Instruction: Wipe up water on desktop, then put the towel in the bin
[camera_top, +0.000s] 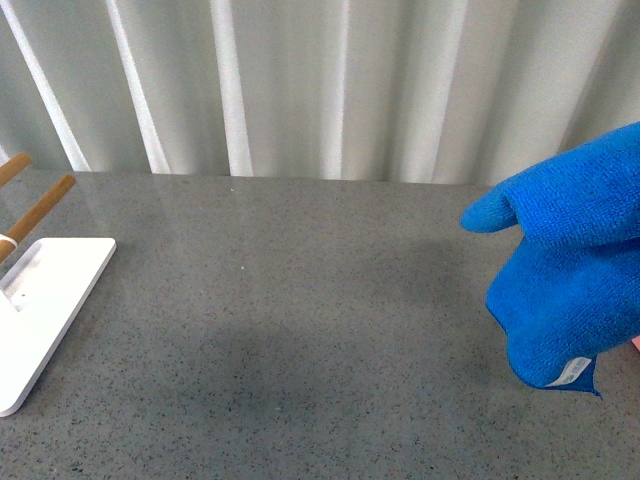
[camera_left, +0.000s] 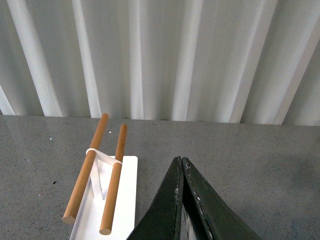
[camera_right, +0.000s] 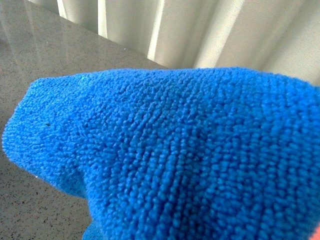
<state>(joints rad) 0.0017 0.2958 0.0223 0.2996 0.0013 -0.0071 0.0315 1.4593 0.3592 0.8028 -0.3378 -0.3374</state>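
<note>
The blue fluffy towel (camera_top: 570, 270) hangs bunched above the right side of the grey speckled desktop (camera_top: 300, 300), its white tag (camera_top: 570, 372) at the lowest corner. My right gripper is shut on the towel and hidden behind it; in the right wrist view the towel (camera_right: 190, 150) fills nearly the whole picture. Only a salmon-pink sliver of the bin (camera_top: 636, 344) shows at the right edge, under the towel. My left gripper (camera_left: 180, 159) is shut and empty, its dark fingers pressed together above the desktop (camera_left: 260, 165), beside the white stand.
A flat white stand (camera_top: 45, 300) with two wooden rods (camera_left: 107, 200) sits at the left edge of the desktop. A pale pleated curtain (camera_top: 320, 80) runs along the desktop's far edge.
</note>
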